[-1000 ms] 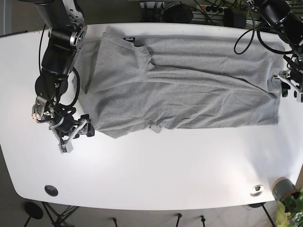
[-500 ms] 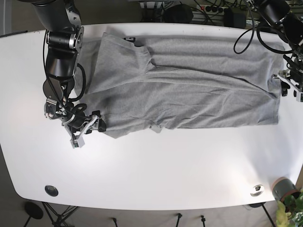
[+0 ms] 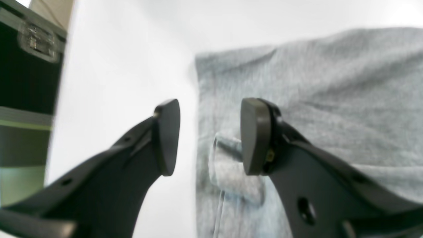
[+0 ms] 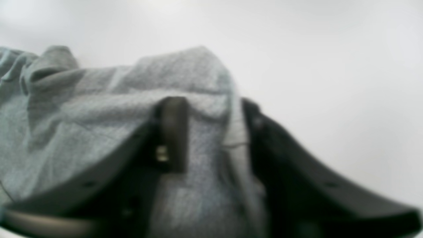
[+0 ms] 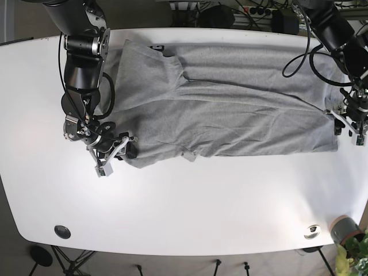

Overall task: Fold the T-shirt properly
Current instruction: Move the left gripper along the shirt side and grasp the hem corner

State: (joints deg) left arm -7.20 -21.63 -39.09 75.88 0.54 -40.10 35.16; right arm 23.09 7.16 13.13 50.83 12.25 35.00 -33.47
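So you have the white counter (image 5: pixel 190 195) filling most of the base view, and the grey T-shirt (image 5: pixel 230 103) spread flat across its far half, running from the far left corner out to the right edge. The cloth lies in long shallow creases, with a small turned-up fold on its near hem (image 5: pixel 188 156) left of centre.

Your right arm (image 5: pixel 83 57) comes down on the left of the base view, and the right gripper (image 5: pixel 117 150) sits at the shirt's near left corner. In the right wrist view that corner is bunched between the jaws, which stand narrow with grey fabric filling the gap; the picture is too blurred for you to tell whether they pinch it firmly.

Your left arm (image 5: pixel 336 31) reaches down along the right side, with the left gripper (image 5: pixel 349 119) at the shirt's right edge. In the left wrist view its jaws stand wide apart and grip nothing: one finger is over bare counter, the other over cloth, and the shirt's edge, with a small rolled fold (image 3: pixel 228 165), runs between them.

Around you, a dark case (image 3: pixel 29 69) stands off the counter's edge in the left wrist view. Black cables (image 5: pixel 305 40) loop from the left arm over the far right corner. Near the right corner sit a small metal disc (image 5: pixel 312 231) and a potted plant (image 5: pixel 351 244); a dark round fitting (image 5: pixel 62 232) marks the near left.
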